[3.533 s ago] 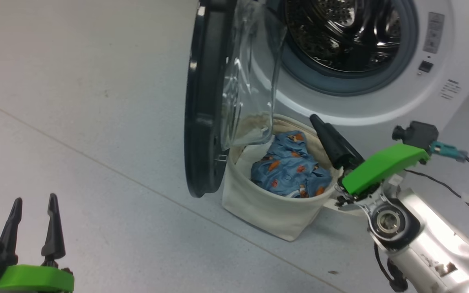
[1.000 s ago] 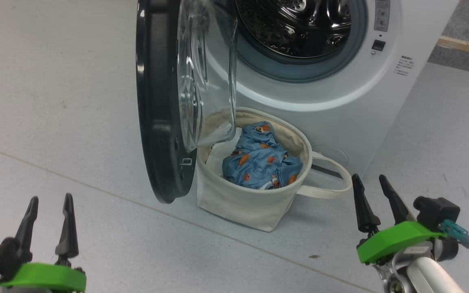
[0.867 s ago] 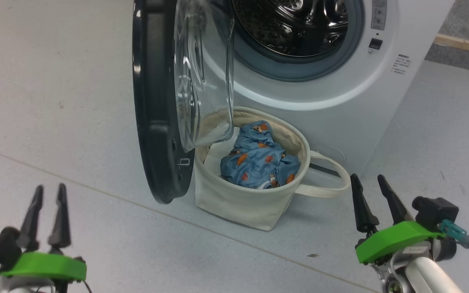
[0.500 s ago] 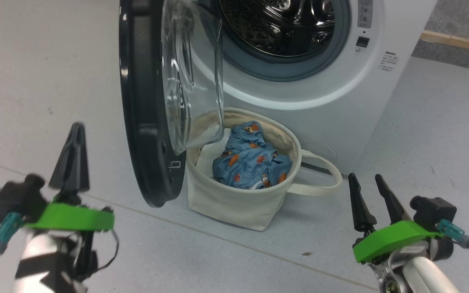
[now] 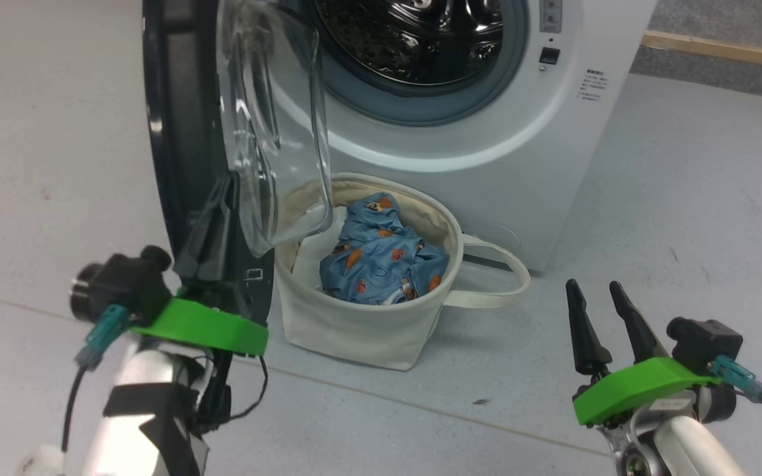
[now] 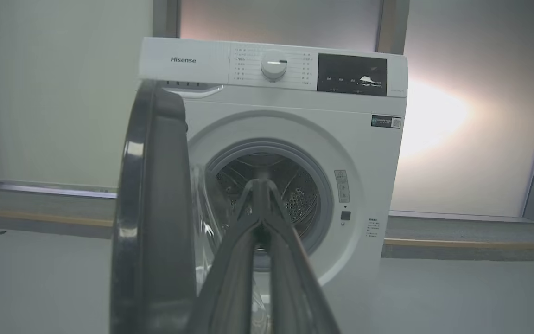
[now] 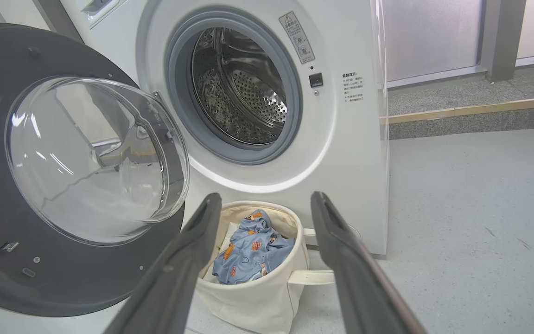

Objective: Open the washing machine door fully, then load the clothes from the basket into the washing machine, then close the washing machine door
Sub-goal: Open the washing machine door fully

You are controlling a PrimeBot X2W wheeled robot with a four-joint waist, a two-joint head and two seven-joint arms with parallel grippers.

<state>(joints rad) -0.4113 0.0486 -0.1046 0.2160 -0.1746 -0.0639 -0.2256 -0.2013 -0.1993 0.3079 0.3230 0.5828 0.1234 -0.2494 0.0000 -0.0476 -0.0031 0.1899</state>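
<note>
The washing machine stands with its steel drum exposed. Its door hangs open, edge-on to me, the glass bowl bulging right. Below it sits the cream basket holding the blue printed clothes. My left gripper is shut and empty, raised against the lower inner side of the door's black ring; whether it touches is unclear. In the left wrist view the shut fingers point at the drum, just right of the door's rim. My right gripper stands open, right of the basket; in the right wrist view the clothes in the basket show beyond its empty fingers.
The basket's loop handle lies on the grey floor toward my right gripper. A raised step with a wooden edge runs behind the machine on the right. Open floor spreads to the right of the machine and to the left of the door.
My left gripper shut its fingers, then rose from the lower left up to the door's inner side. The camera swung right, shifting the picture left. The right gripper moved down and to the right.
</note>
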